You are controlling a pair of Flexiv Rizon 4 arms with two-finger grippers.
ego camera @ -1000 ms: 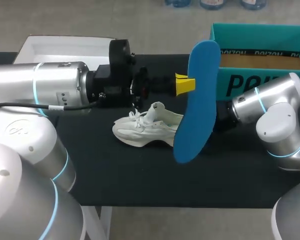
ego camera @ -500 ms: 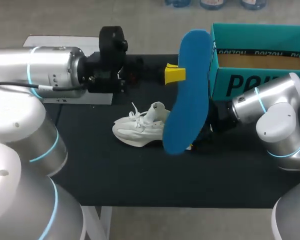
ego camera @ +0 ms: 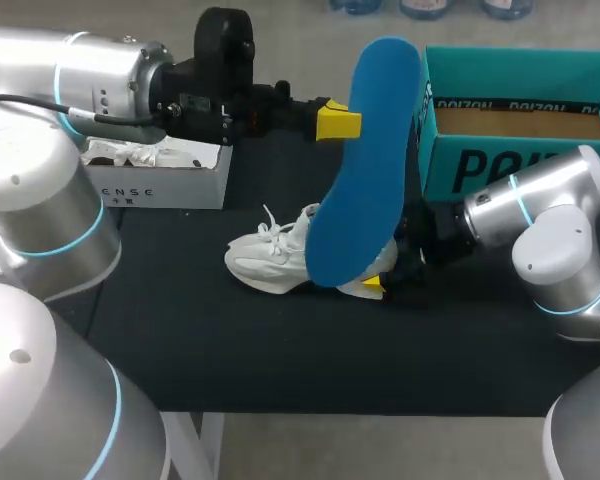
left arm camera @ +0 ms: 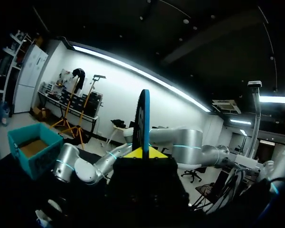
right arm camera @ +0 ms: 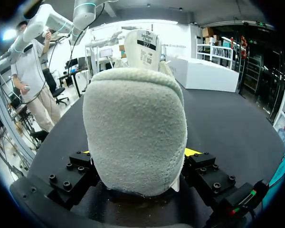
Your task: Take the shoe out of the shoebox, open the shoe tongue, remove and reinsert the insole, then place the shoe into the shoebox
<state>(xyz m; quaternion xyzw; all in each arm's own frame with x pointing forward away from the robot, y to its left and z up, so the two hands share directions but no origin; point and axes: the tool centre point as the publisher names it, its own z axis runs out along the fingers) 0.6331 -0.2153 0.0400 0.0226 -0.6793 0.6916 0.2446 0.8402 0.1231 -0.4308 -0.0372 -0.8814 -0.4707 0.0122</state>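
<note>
Our left gripper (ego camera: 338, 122) pinches the blue insole (ego camera: 365, 170), which screens the middle of the white shoe (ego camera: 270, 262), clamped in our right gripper (ego camera: 378, 284). The teal shoebox (ego camera: 500, 165) is upper right, a white box (ego camera: 170, 185) upper left.

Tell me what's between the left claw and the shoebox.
The blue insole, held upright in the left claw, stands between them, its upper edge close to the shoebox wall. The head view shows this.

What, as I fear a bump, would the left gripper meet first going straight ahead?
The left gripper, holding the insole, would likely meet the shoebox wall; depth is unclear.
</note>
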